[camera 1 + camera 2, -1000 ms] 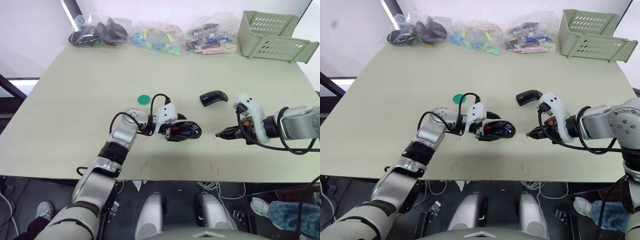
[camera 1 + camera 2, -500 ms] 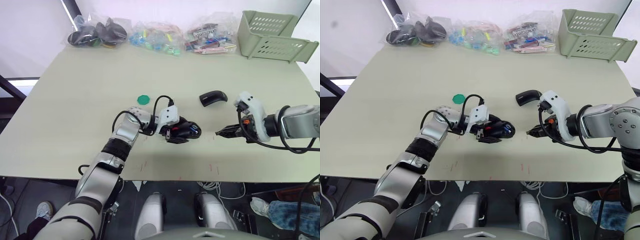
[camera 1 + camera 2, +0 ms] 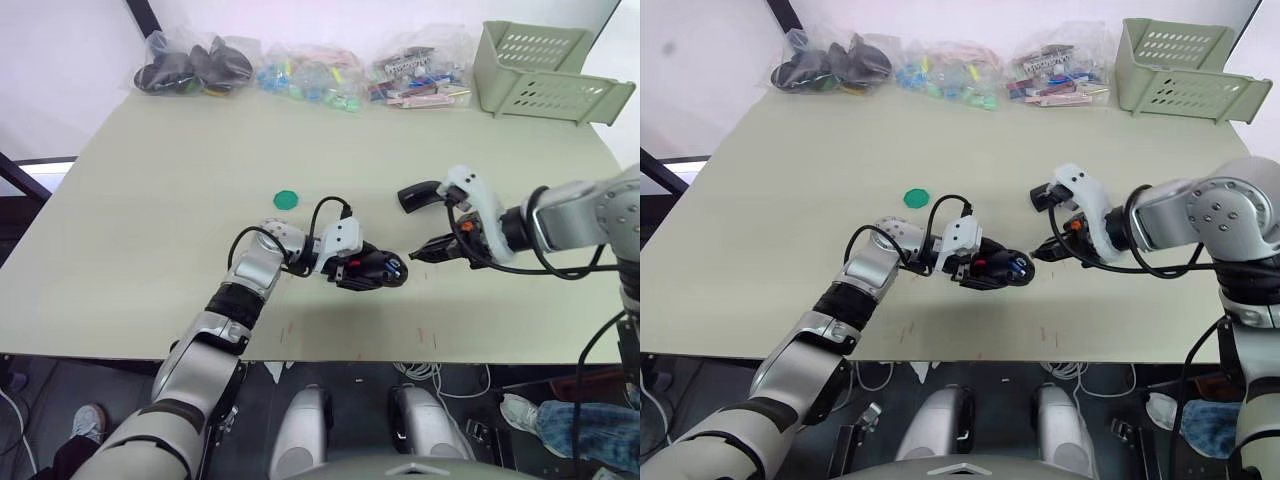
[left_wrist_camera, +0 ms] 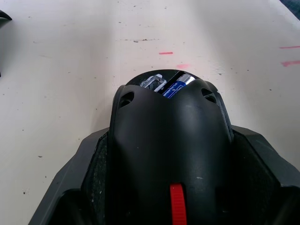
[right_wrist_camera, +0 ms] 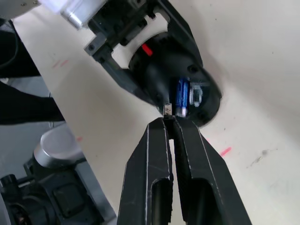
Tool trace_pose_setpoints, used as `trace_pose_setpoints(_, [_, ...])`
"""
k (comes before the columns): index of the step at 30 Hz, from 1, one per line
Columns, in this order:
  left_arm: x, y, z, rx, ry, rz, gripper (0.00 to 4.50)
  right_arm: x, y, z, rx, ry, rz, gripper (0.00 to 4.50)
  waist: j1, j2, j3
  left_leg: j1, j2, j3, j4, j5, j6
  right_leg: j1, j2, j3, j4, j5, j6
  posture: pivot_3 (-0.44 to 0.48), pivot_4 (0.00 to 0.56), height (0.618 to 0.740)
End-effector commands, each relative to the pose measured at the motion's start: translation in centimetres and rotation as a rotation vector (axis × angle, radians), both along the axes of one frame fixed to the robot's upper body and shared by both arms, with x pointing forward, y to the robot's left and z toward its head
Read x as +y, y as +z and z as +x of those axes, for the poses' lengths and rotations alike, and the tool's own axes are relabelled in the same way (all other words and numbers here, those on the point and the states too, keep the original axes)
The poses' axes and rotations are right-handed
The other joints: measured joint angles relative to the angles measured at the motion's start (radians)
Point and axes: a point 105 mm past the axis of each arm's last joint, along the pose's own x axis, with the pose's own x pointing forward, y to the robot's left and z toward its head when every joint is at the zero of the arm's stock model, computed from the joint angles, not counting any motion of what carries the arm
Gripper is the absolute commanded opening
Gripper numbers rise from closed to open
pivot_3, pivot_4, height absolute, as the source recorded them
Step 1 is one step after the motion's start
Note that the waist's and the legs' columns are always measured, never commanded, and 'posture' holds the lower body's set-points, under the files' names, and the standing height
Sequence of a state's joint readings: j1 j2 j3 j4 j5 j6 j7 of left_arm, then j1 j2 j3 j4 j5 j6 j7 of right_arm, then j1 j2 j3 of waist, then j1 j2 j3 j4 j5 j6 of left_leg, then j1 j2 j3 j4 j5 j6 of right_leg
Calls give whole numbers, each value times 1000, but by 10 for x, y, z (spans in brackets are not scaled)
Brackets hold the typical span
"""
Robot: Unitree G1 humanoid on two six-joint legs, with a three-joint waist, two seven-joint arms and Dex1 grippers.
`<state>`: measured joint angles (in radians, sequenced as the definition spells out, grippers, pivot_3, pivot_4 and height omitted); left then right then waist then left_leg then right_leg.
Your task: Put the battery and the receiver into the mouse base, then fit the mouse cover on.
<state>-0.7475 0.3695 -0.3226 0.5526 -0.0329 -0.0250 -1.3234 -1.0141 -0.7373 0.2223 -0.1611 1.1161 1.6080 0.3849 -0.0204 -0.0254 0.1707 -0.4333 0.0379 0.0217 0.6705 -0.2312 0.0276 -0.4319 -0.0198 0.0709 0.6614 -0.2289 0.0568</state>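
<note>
My left gripper [image 3: 352, 272] is shut on the black mouse base [image 3: 382, 268], its fingers [image 4: 89, 178] flanking the sides near the red wheel [image 4: 178, 208]. In the base's open rear compartment lies the blue battery [image 5: 182, 96], also seen in the left wrist view [image 4: 176, 86]. My right gripper [image 5: 169, 123] is shut on the tiny receiver [image 5: 167, 110], its tips right at the base's rear edge next to the battery. The glossy black mouse cover [image 3: 418, 194] lies on the table behind my right wrist, partly hidden by it.
A green disc [image 3: 287, 200] lies left of and beyond the base. Plastic bags of parts [image 3: 195, 65] line the table's far edge, with a pale green basket [image 3: 545, 75] at the far right. The table's front edge [image 3: 330, 355] runs close below both grippers.
My right gripper has moved left with the receiver, up to the rear of the mouse base. My left gripper has shifted the base slightly to the right.
</note>
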Motion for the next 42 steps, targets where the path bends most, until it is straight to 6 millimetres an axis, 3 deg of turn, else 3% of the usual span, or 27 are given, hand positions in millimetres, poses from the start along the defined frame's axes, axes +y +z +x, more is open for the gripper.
trace_pose_setpoints(1, [-4,9,0,-28,-11,-21,2965,7,14,7,-39,18,-61,0,0,0,0,0,0,0,0,0,0,0,0,0,0,0,0,0,150,740])
trace_pose_setpoints(11, [-6,8,1,-30,-3,-26,2965,17,-4,27,35,17,-354,0,3,0,0,-1,0,0,0,0,0,-2,0,0,1,0,0,0,150,740])
trace_pose_setpoints(42, [-8,8,1,-28,0,-24,2965,36,-25,43,123,65,-445,0,3,1,0,-1,0,0,0,0,0,-2,1,-1,2,0,0,0,150,740])
